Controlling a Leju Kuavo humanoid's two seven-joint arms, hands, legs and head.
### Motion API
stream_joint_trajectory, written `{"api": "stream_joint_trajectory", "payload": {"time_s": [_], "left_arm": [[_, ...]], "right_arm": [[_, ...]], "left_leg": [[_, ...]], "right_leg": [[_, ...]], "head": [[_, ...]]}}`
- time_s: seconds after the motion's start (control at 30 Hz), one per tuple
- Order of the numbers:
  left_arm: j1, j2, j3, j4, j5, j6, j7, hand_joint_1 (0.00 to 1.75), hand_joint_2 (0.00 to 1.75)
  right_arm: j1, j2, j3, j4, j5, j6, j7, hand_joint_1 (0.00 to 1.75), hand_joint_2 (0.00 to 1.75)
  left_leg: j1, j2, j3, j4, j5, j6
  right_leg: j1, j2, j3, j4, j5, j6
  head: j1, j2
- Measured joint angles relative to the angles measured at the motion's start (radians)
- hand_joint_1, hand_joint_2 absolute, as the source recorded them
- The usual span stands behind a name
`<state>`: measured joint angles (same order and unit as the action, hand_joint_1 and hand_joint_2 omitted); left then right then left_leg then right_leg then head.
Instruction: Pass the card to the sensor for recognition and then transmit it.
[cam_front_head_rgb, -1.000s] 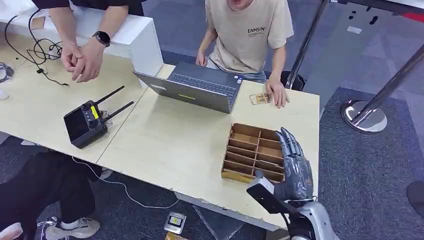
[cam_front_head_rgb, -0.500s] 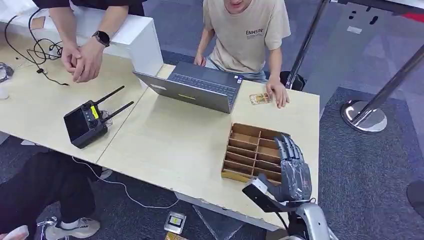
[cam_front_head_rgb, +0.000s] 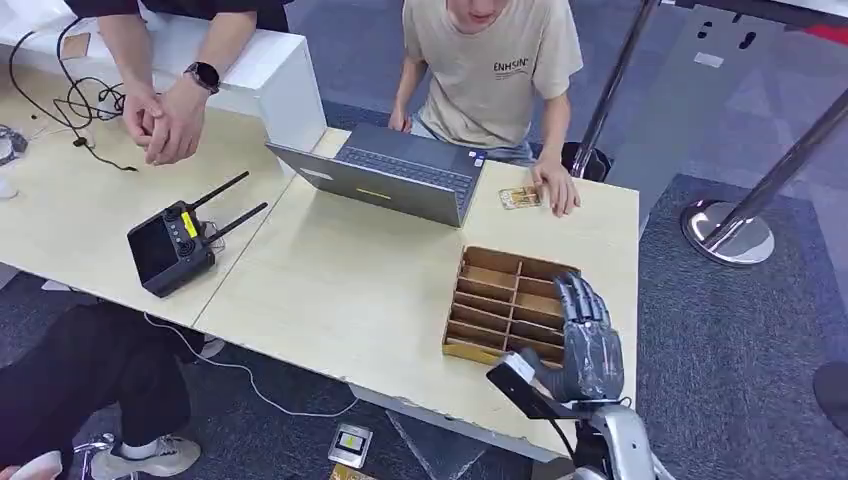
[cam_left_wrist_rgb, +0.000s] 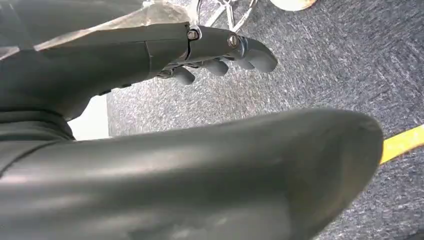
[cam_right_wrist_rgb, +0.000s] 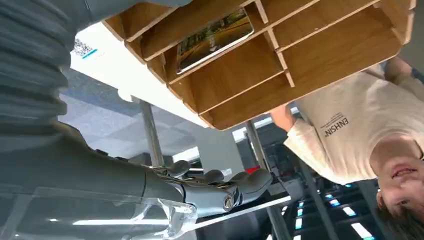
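A wooden box with several slots (cam_front_head_rgb: 497, 300) stands on the table near its right end. In the right wrist view a card with a landscape picture (cam_right_wrist_rgb: 212, 36) lies in one slot of the box (cam_right_wrist_rgb: 300, 75). My right hand (cam_front_head_rgb: 590, 340) hovers over the box's near right corner, fingers (cam_right_wrist_rgb: 220, 190) stretched out and apart, holding nothing. Another card (cam_front_head_rgb: 520, 197) lies flat on the table's far side, next to a seated person's hand (cam_front_head_rgb: 557, 192). My left hand (cam_left_wrist_rgb: 220, 50) hangs over grey carpet with nothing in it, fingers loosely extended.
An open laptop (cam_front_head_rgb: 400, 175) sits in front of the seated person. A black controller with antennas (cam_front_head_rgb: 172, 245) lies at the left, and a second person's clasped hands (cam_front_head_rgb: 160, 120) rest beyond it. A stanchion base (cam_front_head_rgb: 728, 235) stands on the carpet at the right.
My right hand has drawn back a little along the box toward the table's near edge. The seated person shifted slightly; the cards have not moved.
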<state>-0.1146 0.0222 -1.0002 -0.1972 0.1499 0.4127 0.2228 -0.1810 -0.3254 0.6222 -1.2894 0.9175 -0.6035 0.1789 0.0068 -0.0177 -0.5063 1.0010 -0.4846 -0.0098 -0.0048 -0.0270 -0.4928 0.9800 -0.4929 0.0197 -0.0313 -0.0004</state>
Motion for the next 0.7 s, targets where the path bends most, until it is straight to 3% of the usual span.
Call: {"api": "stream_joint_trajectory", "payload": {"time_s": [0.7], "left_arm": [[0.000, -0.004, 0.002, 0.000, 0.004, 0.007, 0.001, 0.00, 0.00]], "right_arm": [[-0.024, 0.027, -0.001, 0.074, 0.015, -0.004, 0.000, 0.00, 1.75]], "left_leg": [[0.000, 0.000, 0.000, 0.000, 0.000, 0.000]], "right_leg": [[0.000, 0.000, 0.000, 0.000, 0.000, 0.000]], "head": [[0.000, 0.000]]}}
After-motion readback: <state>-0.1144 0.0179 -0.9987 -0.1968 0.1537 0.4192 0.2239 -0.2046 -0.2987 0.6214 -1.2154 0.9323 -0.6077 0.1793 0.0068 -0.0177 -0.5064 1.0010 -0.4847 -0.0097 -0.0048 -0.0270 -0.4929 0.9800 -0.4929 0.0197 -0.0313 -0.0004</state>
